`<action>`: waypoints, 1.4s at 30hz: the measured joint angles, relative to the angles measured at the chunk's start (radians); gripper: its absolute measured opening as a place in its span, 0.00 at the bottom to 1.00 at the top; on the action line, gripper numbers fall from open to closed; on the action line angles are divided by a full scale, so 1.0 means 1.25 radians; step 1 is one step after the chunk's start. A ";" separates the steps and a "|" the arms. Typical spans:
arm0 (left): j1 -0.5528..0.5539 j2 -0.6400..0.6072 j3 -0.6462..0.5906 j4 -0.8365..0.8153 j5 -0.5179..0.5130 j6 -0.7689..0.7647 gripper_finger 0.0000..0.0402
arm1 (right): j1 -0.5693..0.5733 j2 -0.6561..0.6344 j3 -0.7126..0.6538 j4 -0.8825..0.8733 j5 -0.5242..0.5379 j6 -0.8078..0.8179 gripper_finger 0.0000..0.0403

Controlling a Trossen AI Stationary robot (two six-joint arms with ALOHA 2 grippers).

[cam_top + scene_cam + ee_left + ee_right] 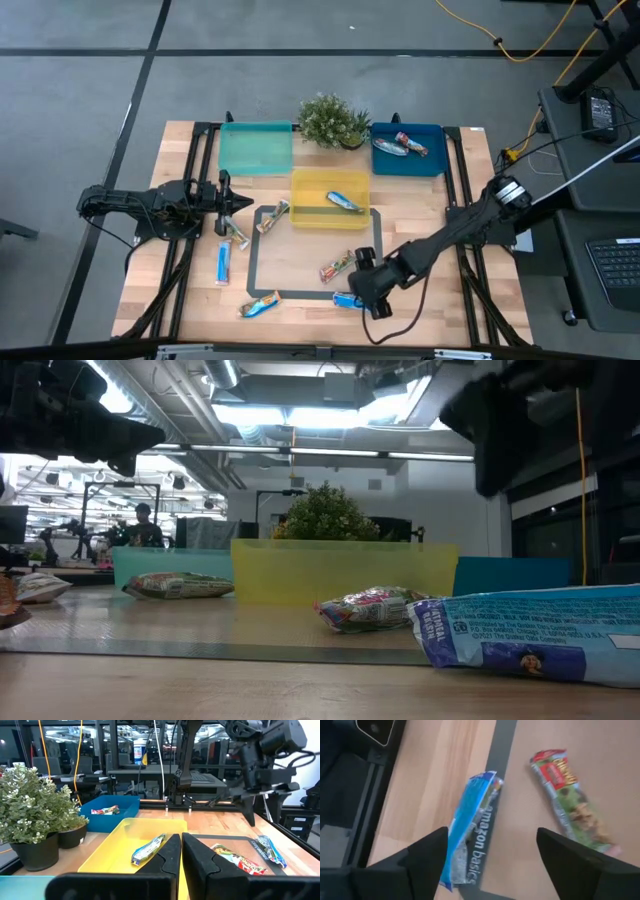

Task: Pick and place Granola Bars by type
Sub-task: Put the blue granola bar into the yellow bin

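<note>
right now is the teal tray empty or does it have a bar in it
Empty. In the high view the teal tray shows only its bare floor, while the yellow tray and the blue tray each hold bars.

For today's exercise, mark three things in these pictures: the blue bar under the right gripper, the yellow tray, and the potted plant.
Blue bar (470, 827): right wrist view, middle of its wrapper.
Yellow tray (310, 185): high view, bare floor near its left wall.
Potted plant (333, 120): high view, centre of its foliage.

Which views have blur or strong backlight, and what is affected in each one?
Low view: ceiling lights behind leave the arms as dark silhouettes; the nearest blue bar looks soft. Right wrist view: the right gripper fingers are blurred, and the blue bar is slightly smeared. High view: even light.
</note>
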 joint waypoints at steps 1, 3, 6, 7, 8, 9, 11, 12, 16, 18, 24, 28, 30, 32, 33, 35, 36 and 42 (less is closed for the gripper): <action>0.000 0.000 0.000 0.000 0.000 0.000 0.02 | 0.004 0.007 0.000 0.003 -0.002 0.015 0.77; 0.000 0.000 0.000 0.000 0.000 0.000 0.02 | 0.010 0.021 0.000 0.016 -0.002 0.039 0.79; 0.000 0.000 0.000 0.000 0.000 0.000 0.03 | 0.017 0.041 0.000 0.028 -0.002 0.083 0.79; 0.000 0.000 0.000 0.000 0.000 0.000 0.03 | 0.020 0.048 0.000 0.029 -0.002 0.097 0.79; 0.000 0.000 0.000 0.000 0.000 0.000 0.03 | 0.020 0.054 0.000 0.030 -0.002 0.113 0.79; 0.000 0.000 0.000 0.000 0.000 0.000 0.03 | 0.021 0.061 0.000 0.033 -0.002 0.124 0.79; 0.000 0.000 0.000 0.000 0.000 0.000 0.03 | 0.022 0.075 0.000 0.033 -0.001 0.152 0.79; 0.000 0.000 0.000 0.000 0.000 0.000 0.03 | 0.022 0.082 0.001 0.033 -0.002 0.160 0.79; 0.000 0.000 0.000 0.000 0.000 0.000 0.02 | 0.022 0.105 0.001 0.031 -0.002 0.188 0.79; 0.000 0.000 0.000 0.000 0.000 0.000 0.02 | 0.022 0.115 0.001 0.032 -0.009 0.200 0.79; 0.000 0.000 0.000 0.000 0.000 0.000 0.03 | 0.022 0.141 0.001 0.032 -0.059 0.223 0.79; 0.000 0.000 0.000 0.000 0.000 0.000 0.03 | 0.022 0.153 0.001 0.030 -0.065 0.223 0.79; 0.000 0.000 0.000 0.000 0.000 0.000 0.02 | 0.022 0.154 0.001 0.030 -0.064 0.223 0.77; 0.000 0.000 0.000 0.000 0.000 0.000 0.02 | 0.022 0.155 0.001 0.029 -0.061 0.223 0.74; 0.000 0.000 0.000 0.000 0.000 0.000 0.02 | 0.022 0.155 0.001 0.029 -0.061 0.223 0.71; 0.000 0.000 0.000 0.000 0.000 0.000 0.02 | 0.022 0.155 0.001 0.030 -0.061 0.223 0.65; 0.000 0.000 0.000 0.000 0.000 0.000 0.02 | 0.022 0.155 0.001 0.030 -0.061 0.223 0.61; 0.000 0.000 0.000 0.000 0.000 0.000 0.03 | 0.022 0.155 0.001 0.032 -0.062 0.215 0.37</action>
